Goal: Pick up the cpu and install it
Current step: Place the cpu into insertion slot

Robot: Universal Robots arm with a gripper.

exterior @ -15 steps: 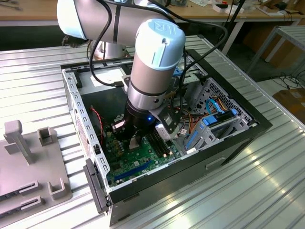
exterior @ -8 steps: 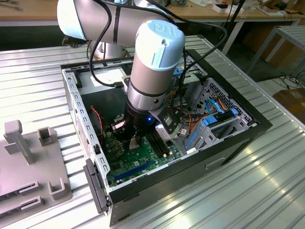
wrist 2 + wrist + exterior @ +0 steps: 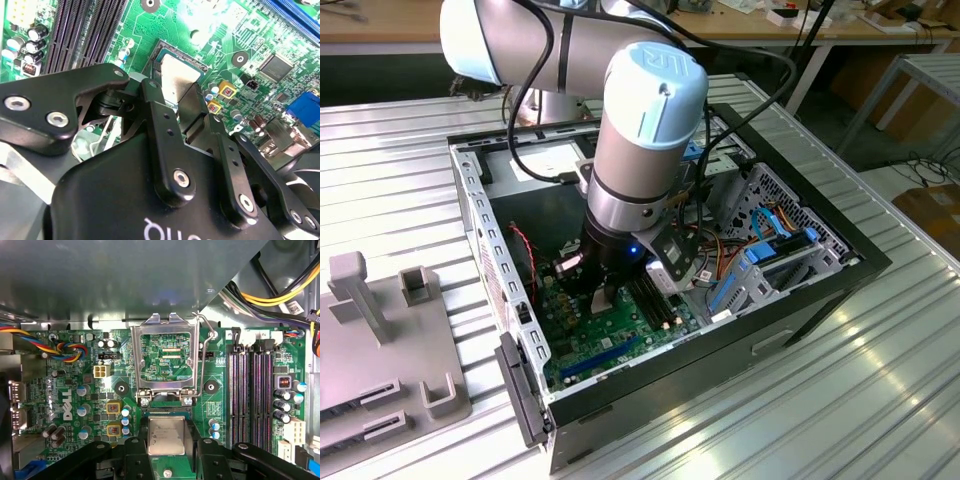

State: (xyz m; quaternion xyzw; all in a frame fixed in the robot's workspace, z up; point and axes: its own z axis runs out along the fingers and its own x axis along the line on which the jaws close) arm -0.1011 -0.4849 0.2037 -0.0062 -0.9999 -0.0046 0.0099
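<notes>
Between the fingers [image 3: 156,120], closed on its edges, hangs the cpu [image 3: 166,436], just over the socket [image 3: 172,49]; frame [image 3: 167,328] stands open beyond. Likely risks: tilt or wrong rotation bends pins; weak grip drops it skewed.

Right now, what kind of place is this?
Probably a robotics lab or workshop: a robot arm reaches into an open computer case on a ribbed metal table, with wooden workbenches behind.
</notes>
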